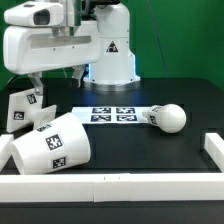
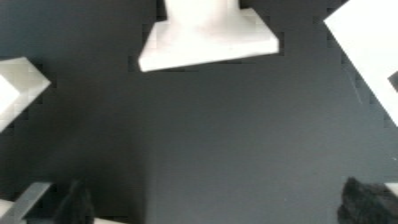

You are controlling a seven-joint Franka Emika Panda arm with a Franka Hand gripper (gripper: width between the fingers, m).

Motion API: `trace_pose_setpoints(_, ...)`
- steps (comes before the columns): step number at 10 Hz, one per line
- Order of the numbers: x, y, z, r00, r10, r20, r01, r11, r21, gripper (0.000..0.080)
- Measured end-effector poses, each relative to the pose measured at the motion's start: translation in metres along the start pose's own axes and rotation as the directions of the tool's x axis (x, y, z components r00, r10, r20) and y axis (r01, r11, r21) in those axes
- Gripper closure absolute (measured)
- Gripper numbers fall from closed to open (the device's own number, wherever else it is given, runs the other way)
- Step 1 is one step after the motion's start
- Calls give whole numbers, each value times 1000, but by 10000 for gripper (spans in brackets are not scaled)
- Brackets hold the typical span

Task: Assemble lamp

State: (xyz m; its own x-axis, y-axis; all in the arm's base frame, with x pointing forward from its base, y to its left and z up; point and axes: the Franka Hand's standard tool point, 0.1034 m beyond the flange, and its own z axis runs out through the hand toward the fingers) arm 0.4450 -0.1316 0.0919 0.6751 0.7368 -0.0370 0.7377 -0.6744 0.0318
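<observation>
Lying bulb (image 1: 165, 116): on its side near the worktop's edge at the exterior view's right. Its long axis runs along the front edge, with the round head toward that right edge and the neck toward the marker board (image 1: 112, 113).
Shade (image 1: 52, 146): on its side by the front corner at the exterior view's left.
Base (image 1: 22, 108): just behind the shade.
Gripper (image 2: 210, 205): spread wide, holding nothing.
Hard to tell: white pieces cut off in the wrist view.

Black desk (image 1: 150, 150). Shade (image 1: 52, 146) on its side at the near corner, the exterior view's left; base (image 1: 22, 108) behind it at that edge; marker board (image 1: 113, 113) mid-desk, bulb (image 1: 165, 116) just beside.
</observation>
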Motion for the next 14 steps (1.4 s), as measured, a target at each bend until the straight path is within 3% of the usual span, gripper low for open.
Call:
trace_pose_setpoints(1, -1, 4, 2, 1000, 5, 15, -5, 1000, -14, 101)
trace_pose_setpoints(3, -1, 19, 7, 996, 69, 47, -65, 995, -80, 101)
trace_pose_setpoints(4, 8, 20, 11, 990, 131, 57, -125, 987, -105, 101)
trace_pose_setpoints(5, 17, 15, 17, 979, 181, 91, -170, 979, -111, 101)
trace_pose_setpoints(7, 23, 2, 20, 953, 241, 182, -235, 970, -56, 101)
trace_pose_setpoints(10, 28, -5, 25, 915, 212, 343, -221, 975, -13, 101)
trace_pose_setpoints(11, 21, 8, 23, 896, 182, 405, -190, 982, -20, 101)
trace_pose_setpoints(12, 19, 26, 15, 875, 168, 455, -160, 985, -57, 101)
trace_pose_setpoints(13, 21, 33, 10, 847, 160, 506, -123, 987, -105, 101)
trace_pose_setpoints(14, 23, 28, 14, 834, 143, 533, -83, 987, -134, 101)
